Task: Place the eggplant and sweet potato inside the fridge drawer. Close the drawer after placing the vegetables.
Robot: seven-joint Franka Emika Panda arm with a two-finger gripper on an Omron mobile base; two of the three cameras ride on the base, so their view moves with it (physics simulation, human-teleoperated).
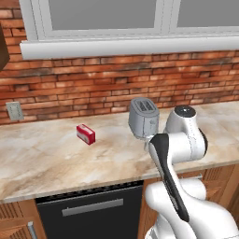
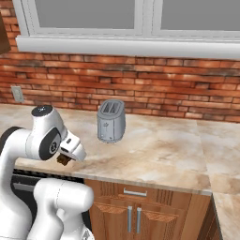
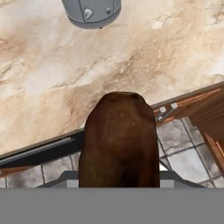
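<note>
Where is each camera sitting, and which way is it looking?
Left base view: behind the arm on its left, looking down at the counter, toaster and red-and-white box; the arm rises at lower right.
Right base view: behind on its right, same counter and toaster; the arm is at lower left, its hand holding the sweet potato.
Hand view: on the hand, looking down past the sweet potato at the counter edge and floor.
Shared: toaster, counter.

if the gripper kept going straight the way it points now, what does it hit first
Shut on the sweet potato, the gripper points down past the counter edge. Likely the tiled floor in front of the cabinets comes first, though depth is unclear.
</note>
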